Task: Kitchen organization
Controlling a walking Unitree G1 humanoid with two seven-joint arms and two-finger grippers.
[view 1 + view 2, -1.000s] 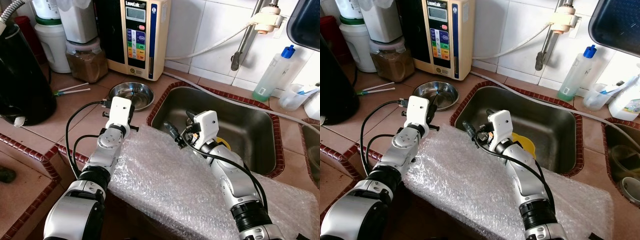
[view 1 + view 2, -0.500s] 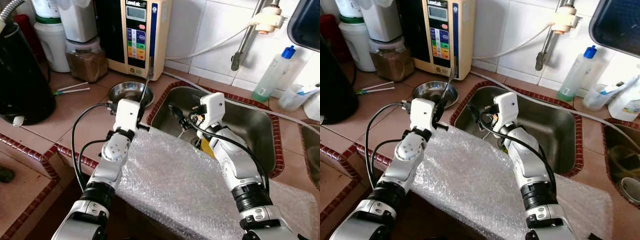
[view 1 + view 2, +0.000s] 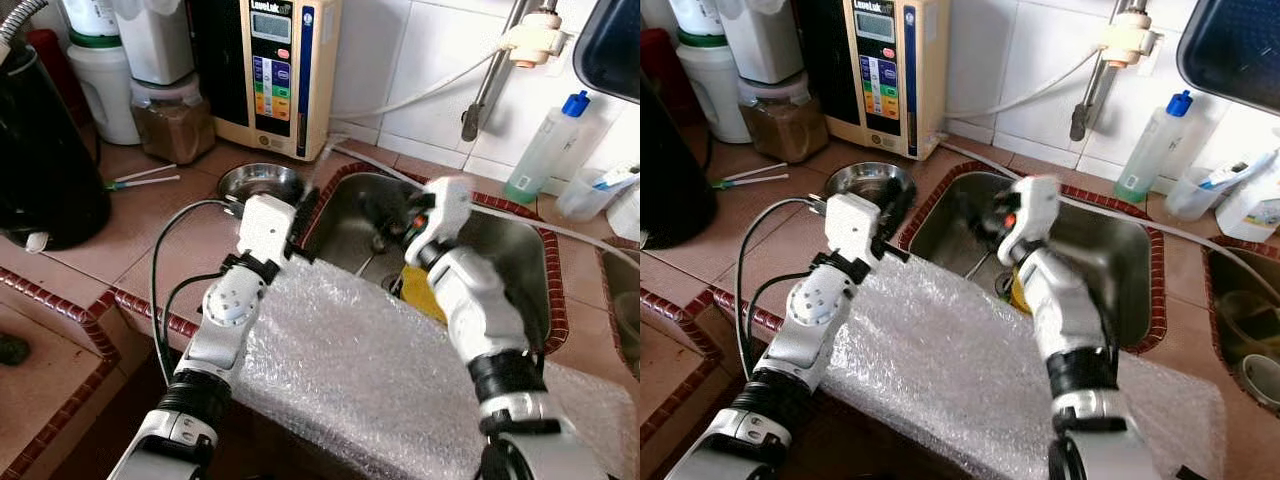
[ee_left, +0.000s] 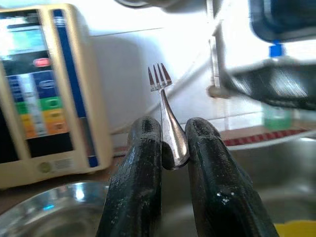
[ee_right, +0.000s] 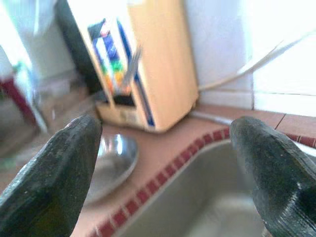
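Over the tiled counter, a steel sink sits behind a sheet of bubble wrap draped across the counter edge. Behind it stands a cream water ioniser whose top label is too blurred to read. A steel bowl rests beside the sink. The right gripper hangs over the basin, fingers spread wide and empty. The left gripper pinches a fork by its handle, tines up, near the sink rim. Tidying looks barely started: the fork needs stowing.
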